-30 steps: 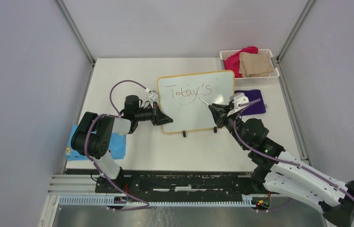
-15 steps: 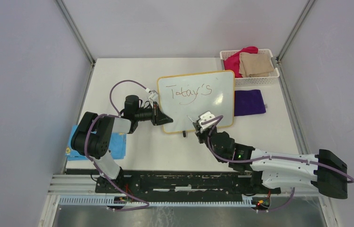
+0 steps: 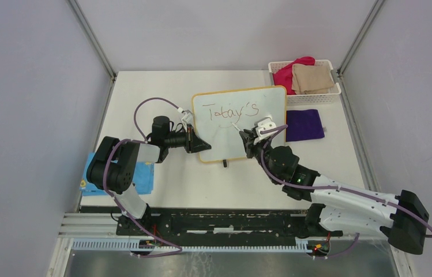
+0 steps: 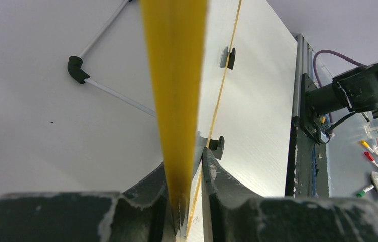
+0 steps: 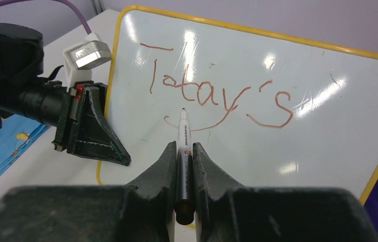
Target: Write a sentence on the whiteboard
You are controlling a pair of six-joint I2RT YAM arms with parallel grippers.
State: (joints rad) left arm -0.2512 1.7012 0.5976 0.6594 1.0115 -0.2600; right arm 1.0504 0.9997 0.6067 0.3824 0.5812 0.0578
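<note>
One word of the sentence [image 3: 233, 111], "Today's", is on the small shiny white board with a yellow frame [image 3: 225, 141], mid-table. The rest is left to write. The left gripper [image 4: 186, 166] pinches its edge. The right gripper [image 5: 181, 151] squeezes a thin white marker [image 5: 183, 131] just under that word.

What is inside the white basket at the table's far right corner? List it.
The white basket holds a folded tan cloth beside a pink-red cloth. Anything beneath them, and the basket's floor, is covered by the cloths.
</note>
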